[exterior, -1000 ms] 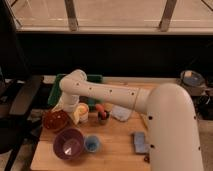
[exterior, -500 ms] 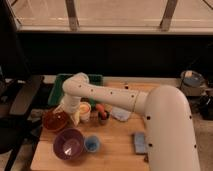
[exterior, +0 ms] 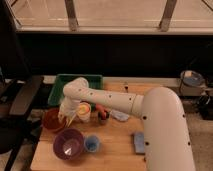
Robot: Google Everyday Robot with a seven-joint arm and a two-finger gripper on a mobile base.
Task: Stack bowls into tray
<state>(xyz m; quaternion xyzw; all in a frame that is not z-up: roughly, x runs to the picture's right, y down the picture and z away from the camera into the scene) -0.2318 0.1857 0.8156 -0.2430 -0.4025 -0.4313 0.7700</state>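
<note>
The red-orange bowl (exterior: 51,120) sits on the wooden table at the left. The purple bowl (exterior: 68,144), with a pale inner bottom, stands just in front of it. The green tray (exterior: 58,89) lies at the table's back left, partly hidden by my white arm. My gripper (exterior: 68,117) hangs down from the wrist at the right rim of the red-orange bowl, between that bowl and the white-orange cup (exterior: 84,111). I cannot tell whether it touches the bowl.
A small blue cup (exterior: 91,144) stands right of the purple bowl. A small dark-and-red object (exterior: 102,116), a pale packet (exterior: 120,116) and a grey-blue sponge (exterior: 139,142) lie further right. A black chair (exterior: 20,100) stands left of the table. A side stand with a dish (exterior: 192,79) is at the right.
My wrist and gripper have come down and slightly right, from just above the red-orange bowl's right rim down to it. The bowls and cups have not moved.
</note>
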